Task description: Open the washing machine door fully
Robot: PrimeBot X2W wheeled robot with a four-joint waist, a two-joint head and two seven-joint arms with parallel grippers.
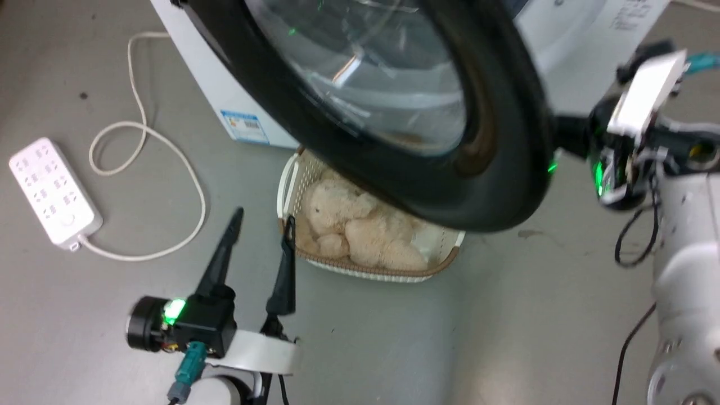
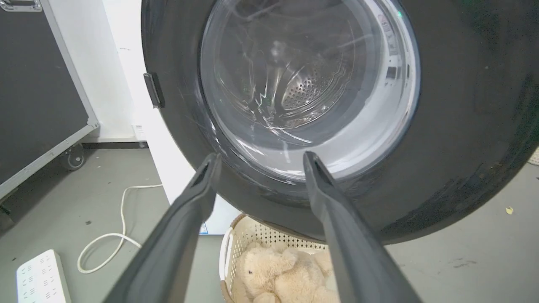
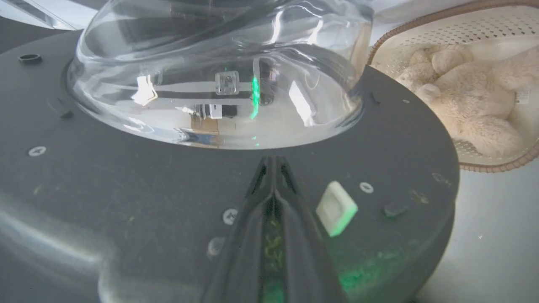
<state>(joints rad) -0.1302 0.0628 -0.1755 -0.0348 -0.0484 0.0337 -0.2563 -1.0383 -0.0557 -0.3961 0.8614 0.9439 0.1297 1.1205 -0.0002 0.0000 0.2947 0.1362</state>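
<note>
Door [image 1: 506, 140] one, basket [image 1: 284, 191] one; left hand [image 1: 264, 215] spread, right hand [image 3: 273, 162] pinched

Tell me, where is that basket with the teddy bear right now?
In the head view the basket sits on the floor at centre, partly below the open washing machine door, just beyond the left gripper.

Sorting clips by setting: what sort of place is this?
Probably a lab or test room, not a home: washing machine on bare grey floor, loose power strip, wheeled black equipment case beside it.
</note>
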